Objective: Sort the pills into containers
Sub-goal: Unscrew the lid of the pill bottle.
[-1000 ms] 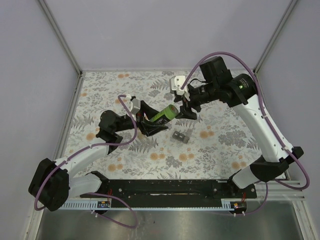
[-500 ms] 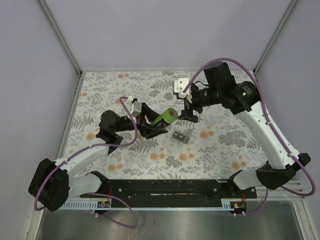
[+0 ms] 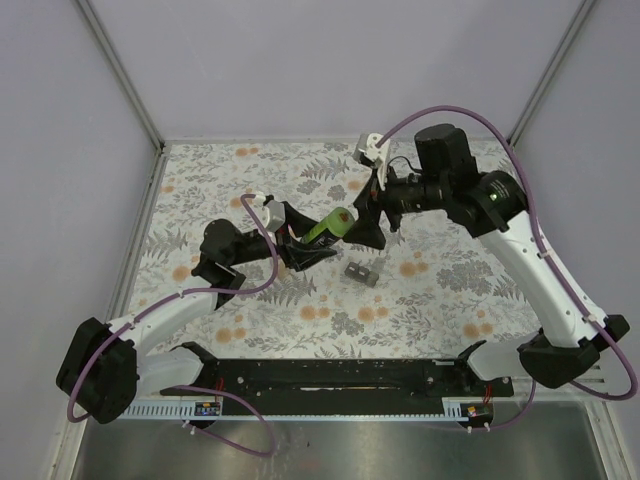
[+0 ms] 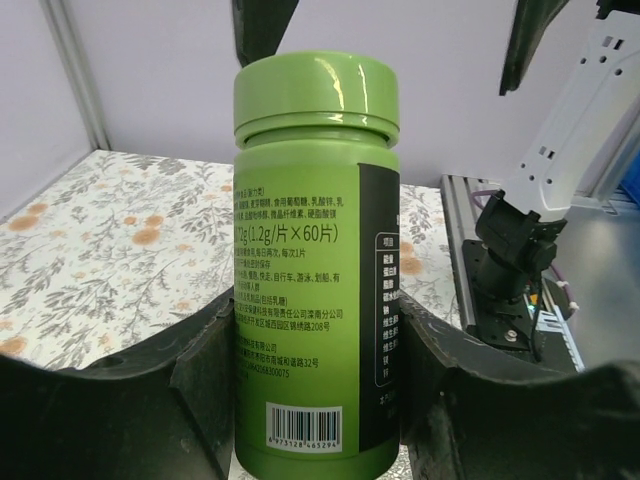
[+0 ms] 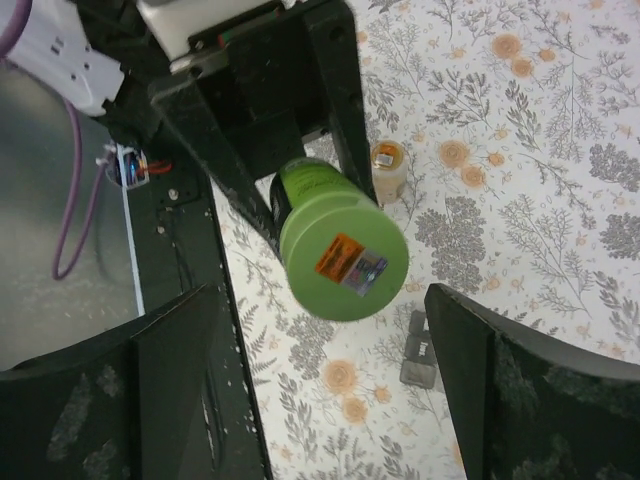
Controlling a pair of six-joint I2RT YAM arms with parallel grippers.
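Green plastic pill bottle (image 3: pixel 330 226) with a green screw cap is held above the floral-patterned counter (image 3: pixel 200 190), near its middle. It is tilted, with the cap pointing up and toward the right arm. The left claw (image 3: pixel 305 245) is clenched on the bottle's lower body. In the left wrist view its two black fingers (image 4: pixel 215 380) press against both sides of the label, just above the barcode. That label has a lighter green panel with dark print and a black panel with white print.

The right claw (image 3: pixel 368 222) is spread wide and grasps nothing. In the right wrist view its fingers (image 5: pixel 170 380) stand on either side of the cap, apart from it, and an orange sticker (image 5: pixel 350 262) sits on the cap's flat top.

A small grey block (image 3: pixel 364 272) lies on the counter, just toward the near edge from the bottle. A small amber vial (image 5: pixel 388 170) stands upright on the counter, just beside the left claw, in the right wrist view.
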